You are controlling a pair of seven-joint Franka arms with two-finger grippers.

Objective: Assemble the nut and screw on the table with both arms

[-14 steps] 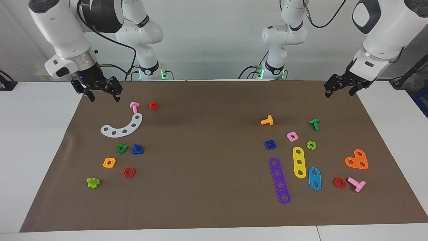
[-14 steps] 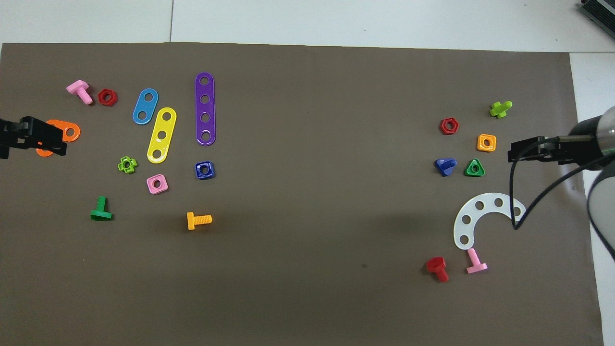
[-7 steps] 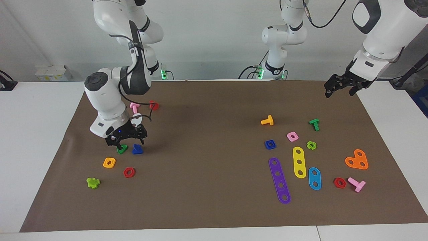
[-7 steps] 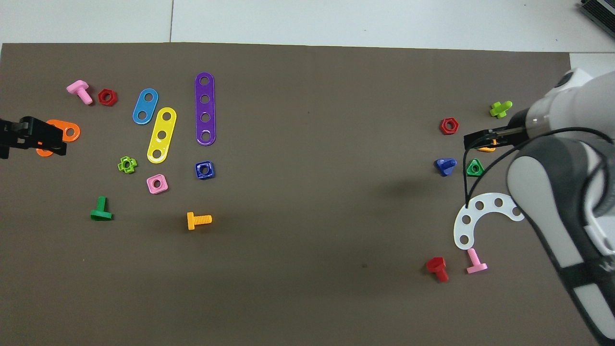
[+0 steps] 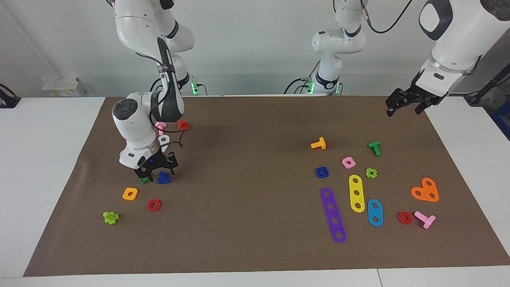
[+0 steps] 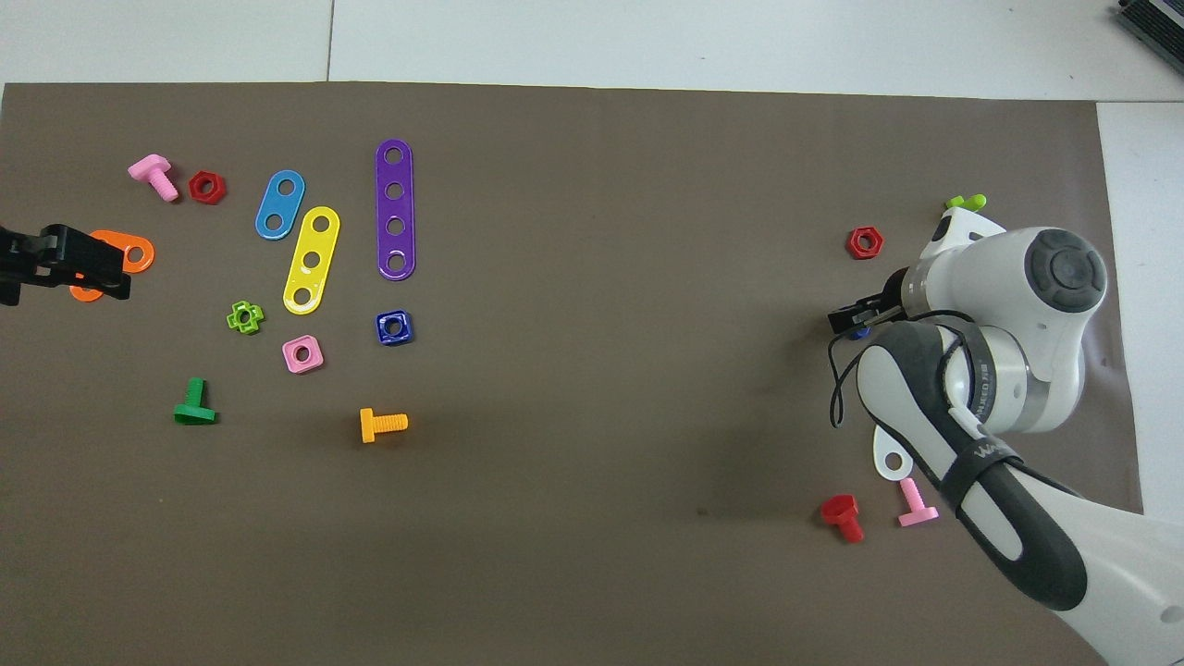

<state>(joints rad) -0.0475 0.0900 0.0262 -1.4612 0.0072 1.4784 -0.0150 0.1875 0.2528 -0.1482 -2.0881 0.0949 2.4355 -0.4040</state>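
Right gripper (image 5: 156,170) is low over the screw (image 5: 163,178), which sits on the mat (image 5: 255,247) toward the right arm's end of the table (image 5: 48,159). Its fingers look spread, straddling the spot just above the blue head; whether they touch it yet, I cannot tell. From overhead the wrist covers almost everything, with only a sliver of blue showing at the fingertips.

The risk here is the green nut (image 5: 144,180), lying just beside the screw and partly under the gripper. If the fingers come down a shade off, one could land on that nut or trap it along with the screw. The screw's head is flat and roughly triangular, so a pinch across sloped faces might squirt it sideways across the mat.

The orange nut (image 5: 130,193) and red nut (image 5: 153,205) lie near, farther from the robots, clear of the fingers for now.

The nut (image 5: 322,172), dark blue, waits well apart toward the left arm's end, beside the pink nut (image 5: 348,162) and the purple strip (image 5: 333,215). Those neighbours sit close enough to crowd a grasp there too.

Left gripper (image 5: 406,104) hangs over the mat's corner, fingers apart, waiting.
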